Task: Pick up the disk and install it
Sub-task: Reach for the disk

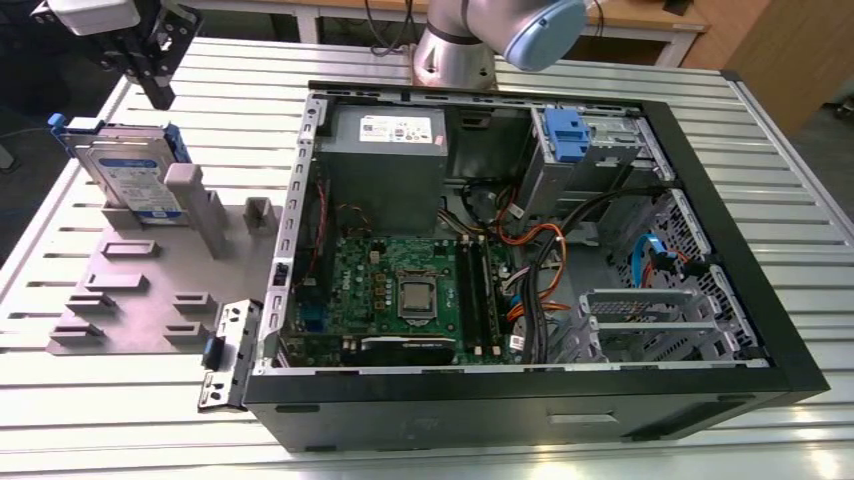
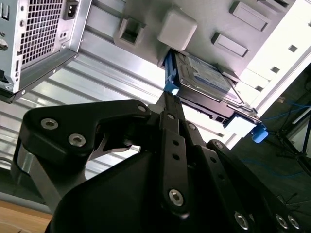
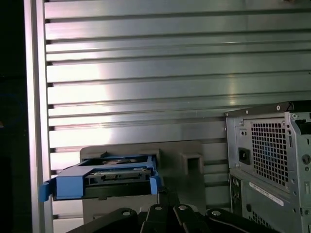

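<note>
Gripper (image 1: 154, 95), a black linkage-type assembly of flat bars joined by silver screw heads, hangs just above the disk (image 1: 127, 175) and apart from it. It has hold of nothing; how far it stands open cannot be told from these views. In the second wrist view the gripper (image 2: 167, 97) tapers to a narrow tip directed at the near blue corner of the disk (image 2: 204, 77). In the first wrist view the gripper (image 3: 163, 206) sits close before the edge of the disk (image 3: 116, 177). The disk is a flat rectangular silver-grey unit with a white-and-blue label, framed by a blue plastic bracket. It stands upright on edge in a slot of the fixture plate (image 1: 134, 290), directly beneath the gripper. This plate is matte grey, with raised rectangular blocks and shallow pockets. It lies on the table (image 1: 160, 420), a surface of ribbed, glossy aluminium slats. The computer case (image 1: 534, 410) lies open on its side, well to the exterior view's right of the gripper. It is a black-rimmed box of perforated grey sheet metal. Inside it are a grey power supply (image 1: 387, 130), a green motherboard (image 1: 400, 280) and a blue latch (image 1: 567, 135) on a silver cage.
</note>
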`<state>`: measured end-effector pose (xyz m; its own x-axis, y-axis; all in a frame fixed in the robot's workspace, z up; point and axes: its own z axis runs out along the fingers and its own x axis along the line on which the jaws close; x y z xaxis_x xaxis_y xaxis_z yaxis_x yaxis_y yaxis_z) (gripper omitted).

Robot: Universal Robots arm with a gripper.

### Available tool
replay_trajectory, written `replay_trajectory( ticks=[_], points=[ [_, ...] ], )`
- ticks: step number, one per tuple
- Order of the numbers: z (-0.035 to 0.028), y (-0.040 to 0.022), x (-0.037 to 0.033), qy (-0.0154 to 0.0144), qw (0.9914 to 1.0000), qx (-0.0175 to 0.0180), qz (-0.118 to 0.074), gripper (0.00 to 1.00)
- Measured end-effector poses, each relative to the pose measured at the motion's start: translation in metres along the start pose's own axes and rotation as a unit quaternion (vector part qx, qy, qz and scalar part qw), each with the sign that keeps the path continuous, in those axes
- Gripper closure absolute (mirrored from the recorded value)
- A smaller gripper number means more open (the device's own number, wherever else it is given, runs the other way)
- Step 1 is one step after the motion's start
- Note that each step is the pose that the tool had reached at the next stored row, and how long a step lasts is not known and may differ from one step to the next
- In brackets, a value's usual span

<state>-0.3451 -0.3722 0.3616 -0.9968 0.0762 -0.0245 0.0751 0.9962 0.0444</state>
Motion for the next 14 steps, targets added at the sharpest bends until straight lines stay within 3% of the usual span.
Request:
replay_trajectory(
  ticks=[14],
  points=[
    [0.0019,-0.0006,0.0070,0.0000,1.00000,0.0000,0.000,0.89]
  ],
)
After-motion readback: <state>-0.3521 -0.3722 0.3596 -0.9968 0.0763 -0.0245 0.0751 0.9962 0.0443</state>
